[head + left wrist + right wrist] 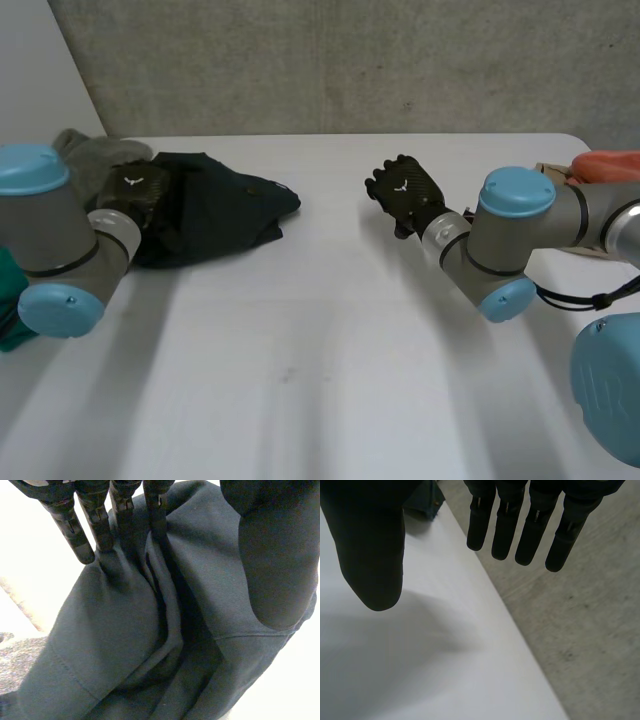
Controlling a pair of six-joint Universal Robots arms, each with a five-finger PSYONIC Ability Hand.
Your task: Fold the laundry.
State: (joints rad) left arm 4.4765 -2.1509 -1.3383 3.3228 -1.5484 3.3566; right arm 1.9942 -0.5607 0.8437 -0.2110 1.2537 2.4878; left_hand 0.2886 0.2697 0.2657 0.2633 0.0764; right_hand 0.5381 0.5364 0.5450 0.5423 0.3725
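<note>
1. The dark garment (220,205) lies crumpled in a loose heap on the far left part of the white desk (320,340). No edge is laid flat and no neat fold shows anywhere on it.
2. The left hand (135,192) rests on the garment's left side. In the left wrist view its fingers (70,525) are straight, with their tips pressing into the creased cloth (125,645). The thumb (272,570) is held well apart over the fabric, so nothing is pinched.
3. The right hand (405,192) hangs over bare desk near the far edge, well apart from the garment. In the right wrist view its fingers (507,525) are straight and spread from the thumb (370,545), and it holds nothing.
4. A grey cloth (92,150) is bunched just behind the dark garment, and an orange cloth (610,165) sits at the desk's far right.
5. Judging by this, folding has not really begun. The garment must first be spread flat, then folded, and the other cloths appear untouched.
</note>
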